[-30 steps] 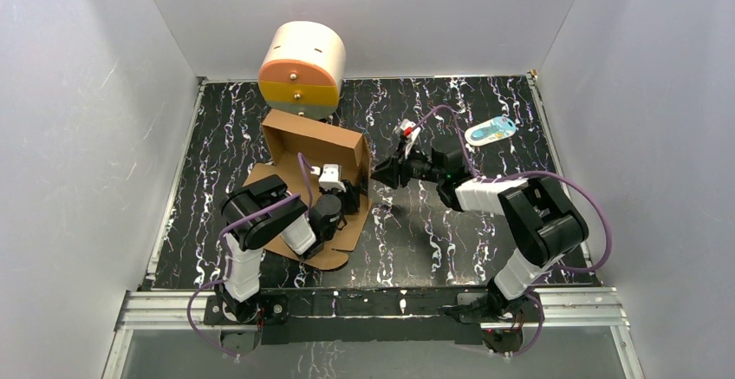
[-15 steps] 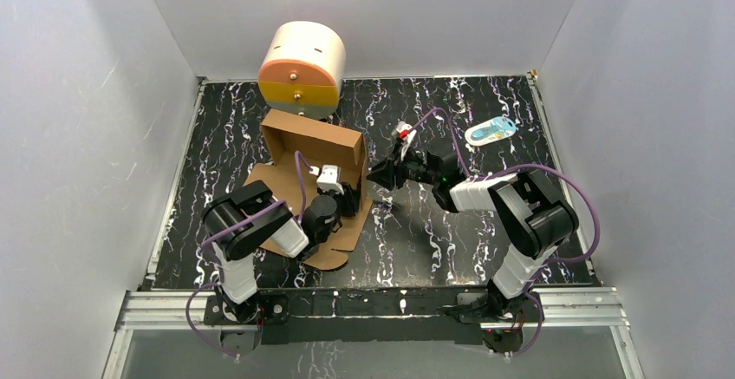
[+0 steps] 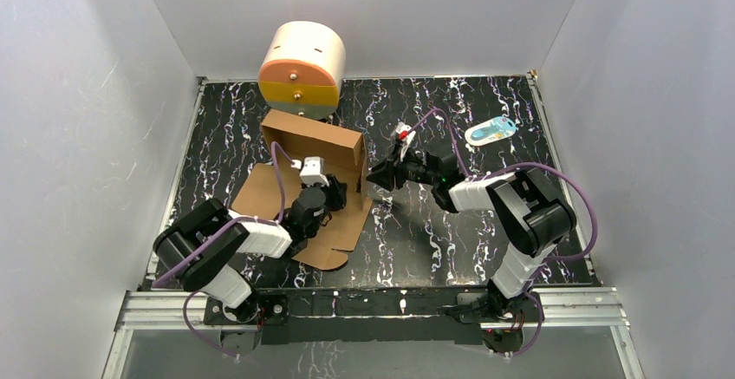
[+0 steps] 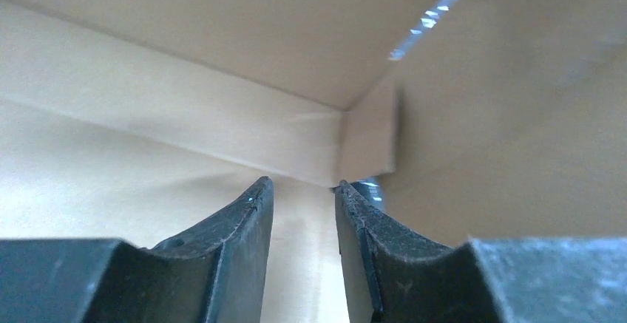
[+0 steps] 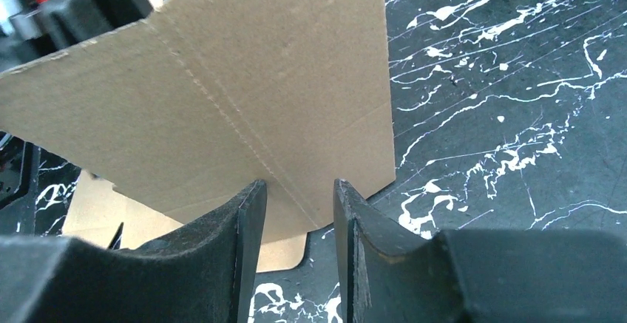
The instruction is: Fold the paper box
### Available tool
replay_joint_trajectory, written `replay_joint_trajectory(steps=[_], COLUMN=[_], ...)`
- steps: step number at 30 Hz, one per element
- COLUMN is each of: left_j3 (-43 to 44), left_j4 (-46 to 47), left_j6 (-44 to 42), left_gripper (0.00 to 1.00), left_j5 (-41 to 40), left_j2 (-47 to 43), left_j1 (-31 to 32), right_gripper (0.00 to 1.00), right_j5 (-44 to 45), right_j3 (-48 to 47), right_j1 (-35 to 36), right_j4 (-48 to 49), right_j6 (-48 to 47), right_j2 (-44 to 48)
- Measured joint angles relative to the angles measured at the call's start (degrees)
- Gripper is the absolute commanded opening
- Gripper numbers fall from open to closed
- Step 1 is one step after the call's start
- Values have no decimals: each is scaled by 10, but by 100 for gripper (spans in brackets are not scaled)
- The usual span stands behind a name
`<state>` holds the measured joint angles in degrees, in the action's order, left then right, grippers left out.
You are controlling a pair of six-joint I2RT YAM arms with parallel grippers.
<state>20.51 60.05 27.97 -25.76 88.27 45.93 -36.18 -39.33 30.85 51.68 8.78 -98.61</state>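
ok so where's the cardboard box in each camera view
Top camera: cardboard box left of centre, in front of the round drum.
Left wrist: its inside fills the frame.
Right wrist: an outer wall across the upper left.
Shared landmark: the black veined table, only a sliver in the left wrist view.

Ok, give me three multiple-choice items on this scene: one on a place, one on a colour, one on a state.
1. The left gripper is:
A) inside the paper box
B) outside it, to its right
C) parked at its own base

2. The drawers of the round drum are:
A) green and blue
B) orange and yellow
C) red and black

3. The paper box is:
A) a flat sheet
B) closed
C) partly folded

Answers:
1 A: its wrist view shows cardboard walls meeting in a corner just ahead.
2 B: orange sits above yellow.
3 C: two walls stand while the front flap lies flat.
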Motion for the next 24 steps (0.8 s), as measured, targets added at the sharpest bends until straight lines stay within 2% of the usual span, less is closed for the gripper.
replay_joint_trajectory(steps=[6, 10, 24], left_j3=[24, 42, 49], left_j4=[-124, -175, -174], left_j6=[49, 67, 123], left_gripper=[34, 34, 29], left_j5=[3, 11, 52], left_j2=[2, 22, 32], left_j1=[-61, -69, -73], right_gripper=[53, 59, 67], right_j5=[5, 20, 82], right_j3=[0, 0, 0], right_j1=[2, 8, 26], right_j4=[0, 1, 42], right_j6=[-5, -10, -14], right_j2=[-4, -4, -13])
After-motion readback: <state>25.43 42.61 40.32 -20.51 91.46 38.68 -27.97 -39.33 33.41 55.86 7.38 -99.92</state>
